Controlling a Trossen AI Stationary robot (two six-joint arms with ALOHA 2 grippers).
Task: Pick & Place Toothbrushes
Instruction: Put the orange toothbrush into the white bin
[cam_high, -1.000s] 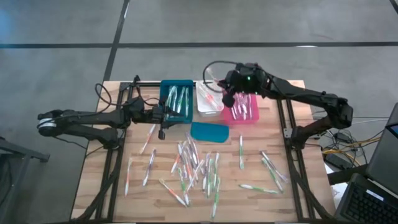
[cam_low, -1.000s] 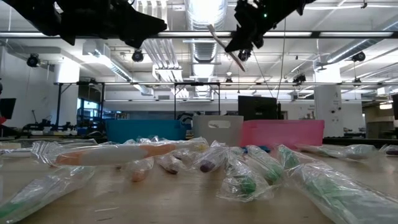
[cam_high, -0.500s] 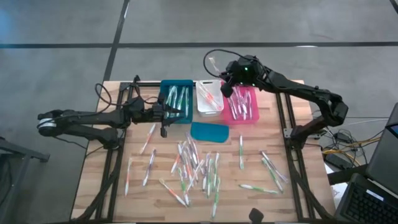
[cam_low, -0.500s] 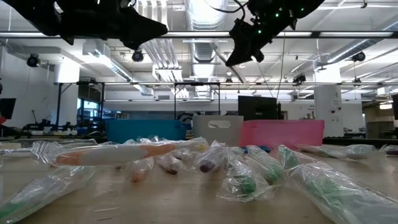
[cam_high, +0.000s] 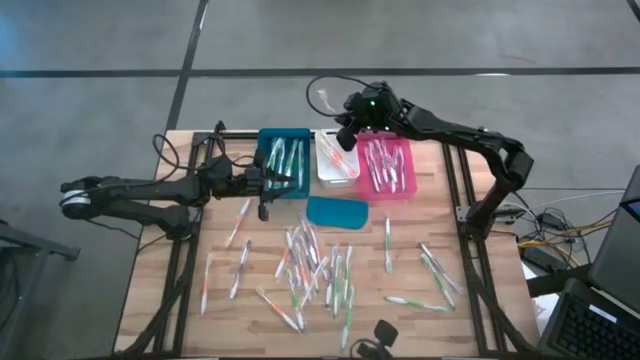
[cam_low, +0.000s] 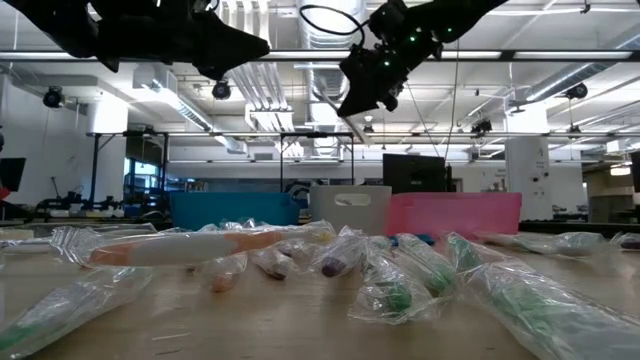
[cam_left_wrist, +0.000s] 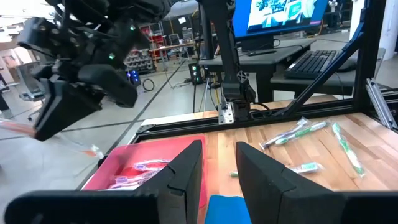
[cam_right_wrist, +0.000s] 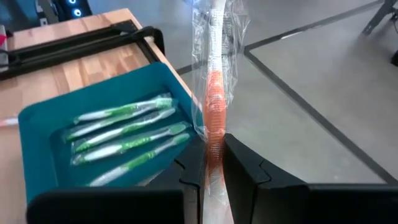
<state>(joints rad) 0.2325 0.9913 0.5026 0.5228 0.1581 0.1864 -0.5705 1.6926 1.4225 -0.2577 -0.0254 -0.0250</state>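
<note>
My right gripper (cam_high: 346, 132) hangs high over the far end of the white bin (cam_high: 337, 160), shut on an orange toothbrush in a clear wrapper (cam_right_wrist: 212, 93), also visible in the low view (cam_low: 340, 118). The teal bin (cam_high: 284, 162) holds green toothbrushes (cam_right_wrist: 127, 134). Purple toothbrushes lie in the pink bin (cam_high: 388, 170). Several loose toothbrushes (cam_high: 315, 270) lie scattered on the wooden table. My left gripper (cam_high: 262, 192) stands level by the teal bin's near edge, open with nothing between its fingers (cam_left_wrist: 186, 177). My right gripper pinches the wrapped toothbrush at its orange handle (cam_right_wrist: 213, 146) between the two fingers. The fingers slant down toward the table's left. The toothbrush runs on past the fingertips, tilted, lifted clear above the bins, with the wrapper loose around it.
A flat teal lid-like piece (cam_high: 336, 211) lies just in front of the bins. A black frame (cam_high: 460, 190) runs along the table's sides and far edge. Bare wood shows at the near left corner (cam_high: 160, 320).
My right gripper has carried the orange toothbrush toward the table's left, from over the pink bin to over the white bin's far end, sinking a little and staying shut on it. The left arm has kept still.
</note>
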